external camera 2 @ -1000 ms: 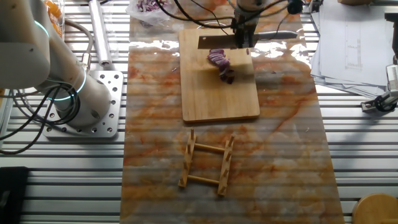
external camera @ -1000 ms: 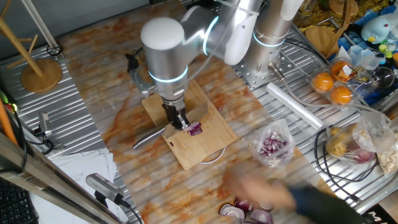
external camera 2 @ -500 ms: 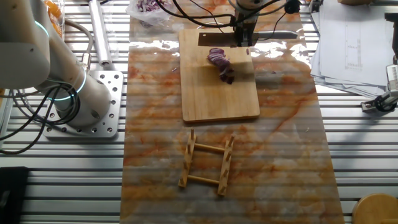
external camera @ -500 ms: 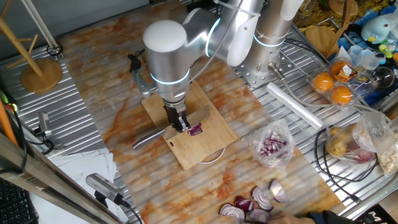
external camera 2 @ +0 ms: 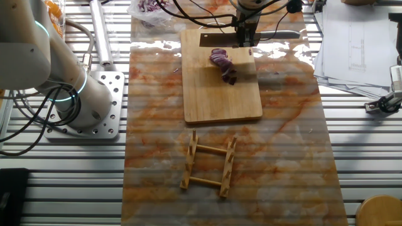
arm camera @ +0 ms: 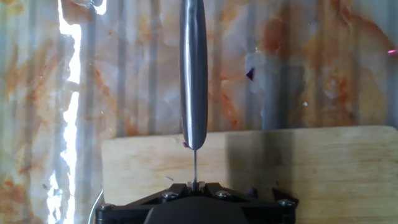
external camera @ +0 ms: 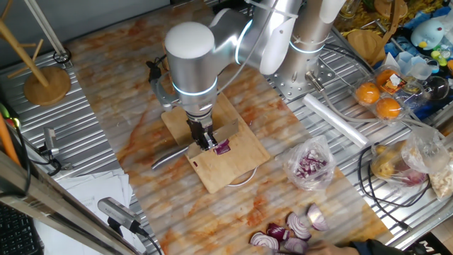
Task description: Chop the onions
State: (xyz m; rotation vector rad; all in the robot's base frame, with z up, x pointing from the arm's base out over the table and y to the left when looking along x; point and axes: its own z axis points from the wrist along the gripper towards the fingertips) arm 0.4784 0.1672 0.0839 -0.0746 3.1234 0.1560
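The pincer [external camera: 206, 141] is clamped on a knife [external camera 2: 221, 39] held over the wooden board [external camera 2: 220, 94], its blade just beside the onion wedge [external camera 2: 223, 64].

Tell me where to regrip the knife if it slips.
Take the top of the blade just ahead of the steel handle, coming straight down from above. The blade stands edge-down over the wooden board, so the flat sides face the pincer's fingers there.
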